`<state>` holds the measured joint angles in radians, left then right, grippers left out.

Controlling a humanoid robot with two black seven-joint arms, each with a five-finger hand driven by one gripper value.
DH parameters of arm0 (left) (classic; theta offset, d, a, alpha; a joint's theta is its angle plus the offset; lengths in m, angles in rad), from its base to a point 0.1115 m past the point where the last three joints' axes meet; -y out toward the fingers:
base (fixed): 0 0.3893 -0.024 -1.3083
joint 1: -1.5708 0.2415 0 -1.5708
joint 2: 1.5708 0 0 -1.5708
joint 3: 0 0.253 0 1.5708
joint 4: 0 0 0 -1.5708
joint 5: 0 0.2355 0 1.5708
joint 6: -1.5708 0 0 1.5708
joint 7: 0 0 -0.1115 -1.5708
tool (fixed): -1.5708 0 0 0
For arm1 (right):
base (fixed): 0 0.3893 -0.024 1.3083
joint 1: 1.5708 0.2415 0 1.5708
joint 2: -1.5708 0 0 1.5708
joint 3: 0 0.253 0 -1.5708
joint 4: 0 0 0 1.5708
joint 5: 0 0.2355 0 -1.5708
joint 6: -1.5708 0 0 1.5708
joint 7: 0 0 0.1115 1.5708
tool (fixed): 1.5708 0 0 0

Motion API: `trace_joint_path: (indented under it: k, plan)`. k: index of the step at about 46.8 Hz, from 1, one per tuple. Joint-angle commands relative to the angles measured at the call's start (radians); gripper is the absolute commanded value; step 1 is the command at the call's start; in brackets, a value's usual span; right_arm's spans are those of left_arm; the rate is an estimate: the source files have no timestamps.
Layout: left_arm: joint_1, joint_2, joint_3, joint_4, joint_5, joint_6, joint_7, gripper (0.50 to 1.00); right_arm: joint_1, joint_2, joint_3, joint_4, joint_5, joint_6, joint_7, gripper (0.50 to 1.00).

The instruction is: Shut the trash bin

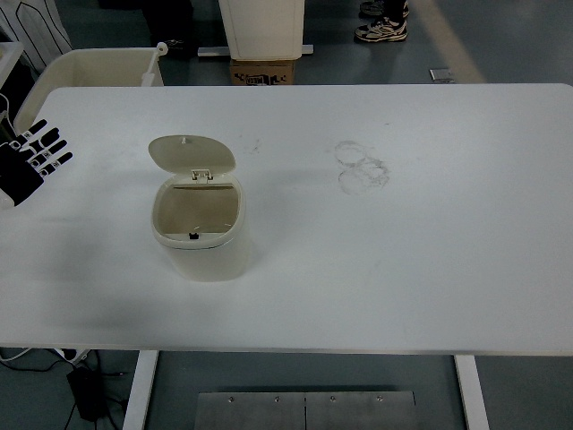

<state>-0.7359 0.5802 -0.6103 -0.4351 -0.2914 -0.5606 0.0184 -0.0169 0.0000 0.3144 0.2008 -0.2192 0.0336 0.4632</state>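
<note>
A small cream trash bin [201,235] stands on the white table [403,260], left of centre. Its round lid [191,153] is flipped up and back on its hinge, so the inside of the bin shows. My left hand [31,159] is at the left edge of the table, well to the left of the bin and apart from it. Its fingers are spread and hold nothing. The right arm is out of view.
Faint ring marks [363,167] stain the table right of the bin. A cream tub [89,64] stands behind the table's far left corner. A cardboard box [264,70] and a person's shoes [382,29] are on the floor beyond.
</note>
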Motion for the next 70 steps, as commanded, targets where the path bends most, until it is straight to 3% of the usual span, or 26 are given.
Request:
trace_joint_path:
  k: [1,10,21,29,38,50,53,62,70]
  plan:
    - [-0.01,0.006,0.001,-0.004,0.001,0.01,0.009,1.0,0.0,0.0,0.0,0.0,0.0,0.0,0.0,0.991]
    - [-0.039,0.067,0.004,-0.065,0.012,0.059,0.077,1.0,0.0,0.0,0.0,0.0,0.001,0.0,0.0,0.991]
    - [-0.036,0.227,0.058,-0.433,0.015,0.198,0.08,1.0,0.002,0.0,0.0,0.0,0.001,0.0,0.0,0.991]
    - [-0.074,0.309,0.122,-0.565,0.018,0.225,0.081,1.0,0.002,0.0,-0.001,-0.001,0.001,0.0,0.0,0.991]
    - [-0.275,0.319,0.237,-0.594,0.061,0.223,0.147,1.0,0.002,0.0,-0.001,-0.001,0.001,0.0,0.0,0.991]
    - [-0.569,0.349,0.501,-0.686,0.08,0.202,0.187,1.0,0.002,0.0,-0.001,-0.001,0.001,0.0,0.0,0.991]
    - [-0.632,0.351,0.558,-0.703,0.106,0.174,0.198,1.0,0.002,0.0,-0.001,-0.001,0.001,0.0,0.0,0.991]
    - [-0.753,0.349,0.664,-0.732,0.242,0.099,0.227,1.0,0.0,0.0,-0.001,-0.001,0.001,0.0,0.0,0.991]
    - [-0.8,0.345,0.715,-0.732,0.3,0.042,0.239,1.0,0.0,0.0,-0.001,-0.001,0.001,0.0,0.0,0.991]
